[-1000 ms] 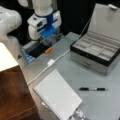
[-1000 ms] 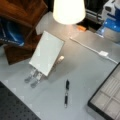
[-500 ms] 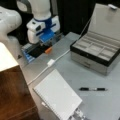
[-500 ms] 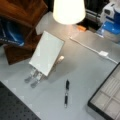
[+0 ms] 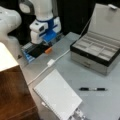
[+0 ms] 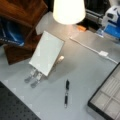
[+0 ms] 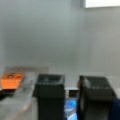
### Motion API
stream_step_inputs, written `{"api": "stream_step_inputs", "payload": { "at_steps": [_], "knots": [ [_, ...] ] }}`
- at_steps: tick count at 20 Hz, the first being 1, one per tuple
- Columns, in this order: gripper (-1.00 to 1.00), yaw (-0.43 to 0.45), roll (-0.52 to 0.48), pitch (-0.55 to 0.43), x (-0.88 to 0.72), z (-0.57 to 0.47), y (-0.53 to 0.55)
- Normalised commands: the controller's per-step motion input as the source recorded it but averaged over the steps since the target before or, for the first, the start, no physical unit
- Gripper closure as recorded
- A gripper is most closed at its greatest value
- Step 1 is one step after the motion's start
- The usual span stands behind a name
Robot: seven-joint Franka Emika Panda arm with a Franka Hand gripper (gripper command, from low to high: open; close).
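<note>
Gripper (image 7: 71,96) low over the table's (image 5: 75,67) far corner beside an orange block (image 7: 11,80), fingers slightly parted, holding nothing.

No text, label, brand, number or sign can be read on anything here.

We see our white Panda arm (image 5: 43,11) bent low at a front view's top left, its black-fingered gripper (image 7: 71,93) (jaws slightly parted) holding nothing.
</note>
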Motion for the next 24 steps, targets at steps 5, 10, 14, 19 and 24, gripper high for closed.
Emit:
{"api": "stream_step_inputs", "payload": {
  "at_steps": [5,10,14,19,24],
  "knots": [
    [1.00,0.084,0.128,-0.350,-0.39,-0.45,-0.16],
    [1.00,0.142,0.126,-0.379,-0.38,-0.45,-0.30],
    [1.00,0.146,0.120,-0.395,-0.42,-0.43,-0.37],
    [1.00,0.134,0.126,-0.414,-0.45,-0.46,-0.40],
    [1.00,0.176,0.134,-0.436,-0.49,-0.48,-0.44]
  ]
}}
